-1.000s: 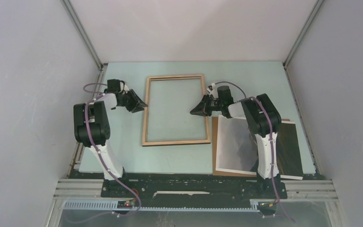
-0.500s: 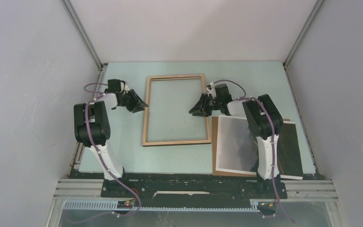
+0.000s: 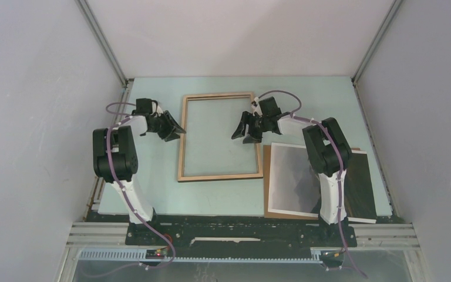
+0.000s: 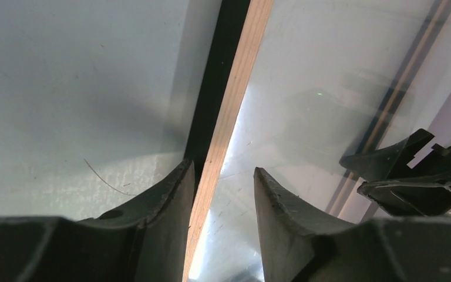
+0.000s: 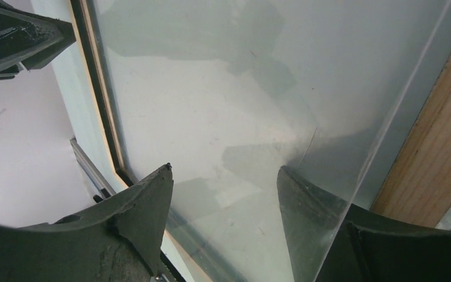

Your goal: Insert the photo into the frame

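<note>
Frame (image 3: 220, 175) laid back-up; left gripper (image 3: 178, 131) parted astride left rim (image 4: 235, 106), right gripper (image 3: 241, 137) wide open at pane's right edge. Next, likely: closing left gripper on rim, photo (image 3: 290, 176) untouched on board (image 3: 266, 182).

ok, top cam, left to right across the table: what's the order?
left gripper, at the frame's left rim → frame → photo. Right gripper left out: it is at the right edge of the frame's pane, so it has no place of its own in the order.
</note>
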You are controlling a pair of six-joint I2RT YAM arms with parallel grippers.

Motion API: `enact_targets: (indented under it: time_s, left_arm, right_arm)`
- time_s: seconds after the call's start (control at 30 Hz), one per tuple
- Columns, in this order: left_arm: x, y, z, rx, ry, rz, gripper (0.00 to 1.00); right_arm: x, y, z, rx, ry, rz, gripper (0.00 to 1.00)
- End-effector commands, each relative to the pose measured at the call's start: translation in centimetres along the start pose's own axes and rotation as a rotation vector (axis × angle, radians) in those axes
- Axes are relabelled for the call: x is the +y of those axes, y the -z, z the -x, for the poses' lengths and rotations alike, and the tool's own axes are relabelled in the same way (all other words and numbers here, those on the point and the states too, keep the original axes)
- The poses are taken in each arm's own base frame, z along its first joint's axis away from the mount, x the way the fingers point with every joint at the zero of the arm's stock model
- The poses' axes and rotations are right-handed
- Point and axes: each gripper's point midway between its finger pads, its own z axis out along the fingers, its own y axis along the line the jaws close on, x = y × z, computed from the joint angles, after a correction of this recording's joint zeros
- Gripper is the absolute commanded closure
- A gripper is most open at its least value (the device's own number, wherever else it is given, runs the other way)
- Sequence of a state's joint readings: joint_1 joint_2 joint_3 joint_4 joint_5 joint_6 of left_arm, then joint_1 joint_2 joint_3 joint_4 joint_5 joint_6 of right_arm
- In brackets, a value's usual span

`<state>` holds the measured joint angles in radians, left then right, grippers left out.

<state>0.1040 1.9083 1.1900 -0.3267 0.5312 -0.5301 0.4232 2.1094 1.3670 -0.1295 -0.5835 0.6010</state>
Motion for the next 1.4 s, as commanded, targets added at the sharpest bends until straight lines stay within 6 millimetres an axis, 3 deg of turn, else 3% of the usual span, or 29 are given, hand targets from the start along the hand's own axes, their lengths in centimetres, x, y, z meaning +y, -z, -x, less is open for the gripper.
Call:
enact_targets:
  time_s: [0.0,0.1,0.2,0.6,0.83,1.07,1.37]
  left_arm:
    - [-0.9,1.1,-0.3,-0.022,-0.085,0.042,0.48]
    - [-0.5,1.2,-0.1,-0.041,-0.139,0.125,0.37]
    - [0.0,1.5,0.0,-0.06,-0.191,0.214,0.35]
    - [0.9,0.3,-0.8,-0.033,-0.289,0.365,0.54]
    - [2.2,0.5,-0.4,-0.022,-0.295,0.452,0.75]
    - [2.3,0.6,-0.3,-0.024,-0.308,0.477,0.75]
    - [2.3,0.6,-0.3,-0.025,-0.321,0.513,0.76]
  right_arm:
    - [0.6,1.1,0.4,-0.016,0.062,-0.065,0.25]
    - [0.8,1.0,0.3,-0.015,0.067,-0.065,0.25]
    - [0.9,1.1,0.3,-0.022,0.074,-0.075,0.25]
    - [1.0,1.3,0.3,-0.026,0.083,-0.083,0.25]
    - [1.0,1.4,0.3,-0.044,0.096,-0.118,0.23]
    - [1.1,1.8,0.5,-0.048,0.109,-0.147,0.2]
    - [0.9,4.5,1.5,-0.078,0.148,-0.293,0.09]
